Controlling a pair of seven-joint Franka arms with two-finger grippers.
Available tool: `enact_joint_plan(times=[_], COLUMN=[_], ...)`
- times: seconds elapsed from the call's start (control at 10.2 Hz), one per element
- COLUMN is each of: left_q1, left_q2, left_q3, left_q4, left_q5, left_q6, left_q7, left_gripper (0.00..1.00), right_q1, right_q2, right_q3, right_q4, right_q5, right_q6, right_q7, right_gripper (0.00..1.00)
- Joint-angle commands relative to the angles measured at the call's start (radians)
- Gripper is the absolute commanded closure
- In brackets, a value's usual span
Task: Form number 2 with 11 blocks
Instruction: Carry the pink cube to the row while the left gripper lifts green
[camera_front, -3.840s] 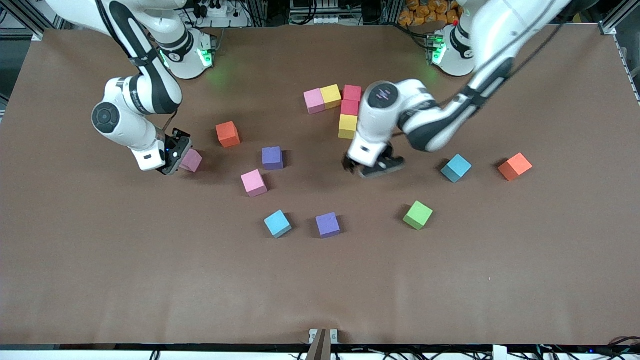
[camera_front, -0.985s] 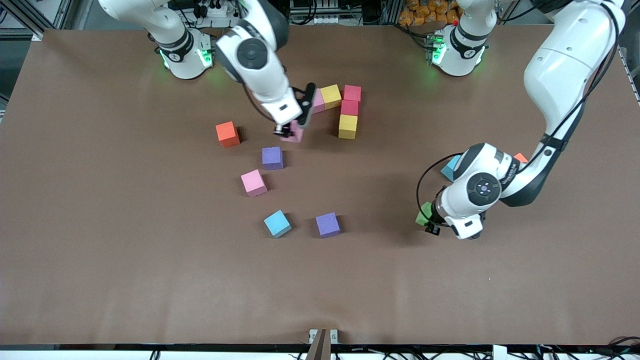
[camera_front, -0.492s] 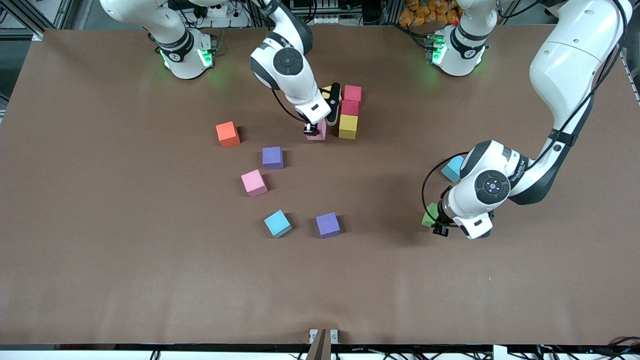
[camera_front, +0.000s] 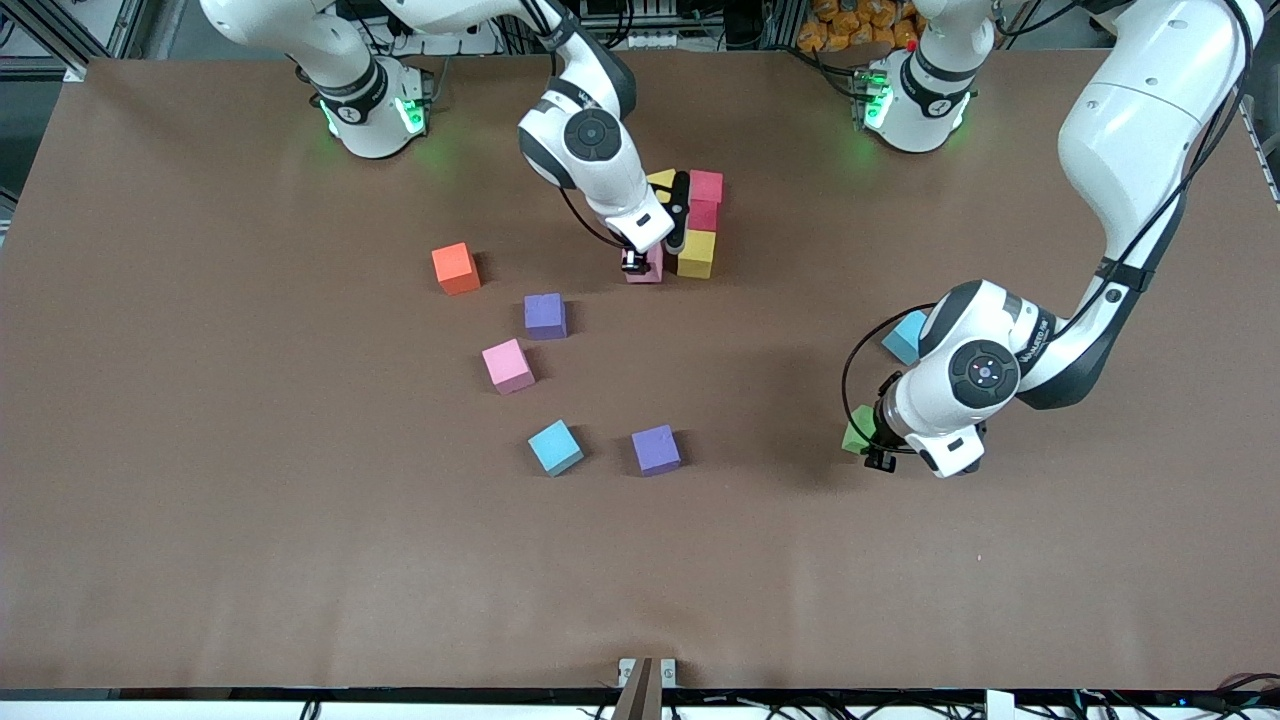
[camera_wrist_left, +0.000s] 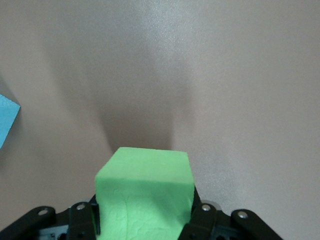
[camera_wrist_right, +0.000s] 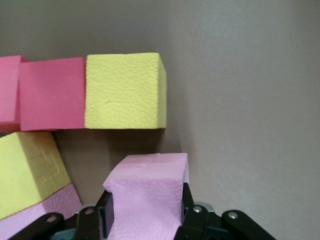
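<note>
My right gripper (camera_front: 640, 262) is shut on a pink block (camera_front: 650, 270) (camera_wrist_right: 147, 192), held low beside the nearest yellow block (camera_front: 696, 253) (camera_wrist_right: 125, 90) of the started number 2, with a small gap between them. That cluster also holds two red blocks (camera_front: 704, 198), a second yellow block (camera_front: 662, 179) and a pink block (camera_wrist_right: 45, 212) that the arm hides in the front view. My left gripper (camera_front: 868, 442) is shut on the green block (camera_front: 855, 434) (camera_wrist_left: 145, 192), just over the table near the left arm's end.
Loose on the table lie two purple blocks (camera_front: 545, 315) (camera_front: 656, 449), a pink block (camera_front: 507, 365), a light blue block (camera_front: 555, 447) and an orange cube (camera_front: 455, 268). Another light blue block (camera_front: 905, 335) sits partly hidden by the left arm.
My right gripper carried the pink block toward the left arm's end, up beside the cluster's yellow block. My left gripper moved across the table and closed on the green block.
</note>
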Motion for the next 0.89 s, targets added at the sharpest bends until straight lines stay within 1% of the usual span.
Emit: enact_joint_plan(times=[0.0,0.79], left_q1=[-0.001,0.001], left_q2=[-0.022,-0.022], left_q3=[0.0,0.0], left_q4=[-0.012,-0.011], left_q5=[-0.028,-0.028], left_q6=[-0.014,-0.014], left_q7=[-0.02,-0.02], left_gripper=[1.0,1.0], right_q1=[0.034,0.049], right_q2=[0.026,0.062], right_q3=[-0.009,-0.015], right_q4=[0.032,0.07], right_q5=[0.0,-0.002], right_q6=[0.002,0.0], right_q7=[0.049,0.057], right_gripper=[0.68,0.68])
